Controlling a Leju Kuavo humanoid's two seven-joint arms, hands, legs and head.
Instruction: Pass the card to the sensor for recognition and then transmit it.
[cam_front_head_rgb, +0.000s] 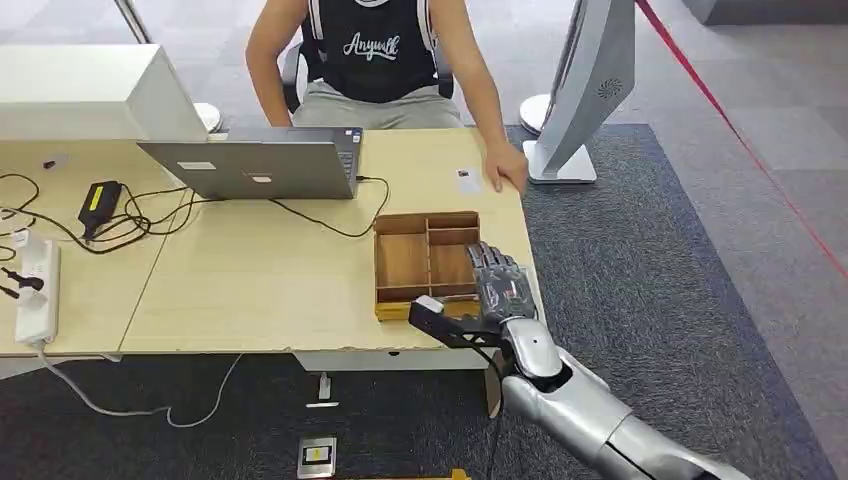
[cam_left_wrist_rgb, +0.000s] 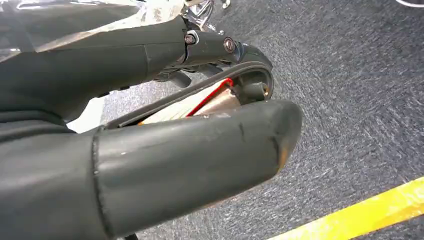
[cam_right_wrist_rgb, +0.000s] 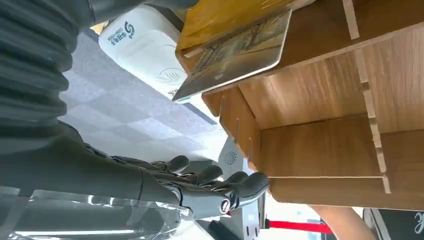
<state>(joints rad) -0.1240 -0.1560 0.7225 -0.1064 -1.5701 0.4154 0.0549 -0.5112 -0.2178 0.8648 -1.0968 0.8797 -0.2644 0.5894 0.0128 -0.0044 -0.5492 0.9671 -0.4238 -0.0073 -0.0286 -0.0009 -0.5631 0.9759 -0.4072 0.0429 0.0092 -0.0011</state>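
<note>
— Where do we stand?

— Our right hand (cam_front_head_rgb: 497, 285) hovers over the wooden tray (cam_front_head_rgb: 428, 262), which sits at the desk's (cam_front_head_rgb: 250, 280) front edge, close to its right front corner. The fingers are loosely spread and hold nothing.

— And the card (cam_right_wrist_rgb: 235, 55)?

— In the tray, tilted, leaning on one of its walls. The white sensor (cam_right_wrist_rgb: 145, 45) shows just past it in the right wrist view.

— What worries us?

— The card is thin and propped at an angle. If we come down off-centre, our fingers may hit a partition, or knock the card flat into a compartment, where it would be harder to pinch. A push towards us could also slide the tray over the desk's front edge.

— Anything else?

— A person's hand (cam_front_head_rgb: 508, 165) rests by the desk's right edge, beyond the tray, so we could brush it when carrying the card out.

— The left hand (cam_left_wrist_rgb: 150, 150)?

— It hangs over the carpet; we cannot tell whether it holds anything
</note>
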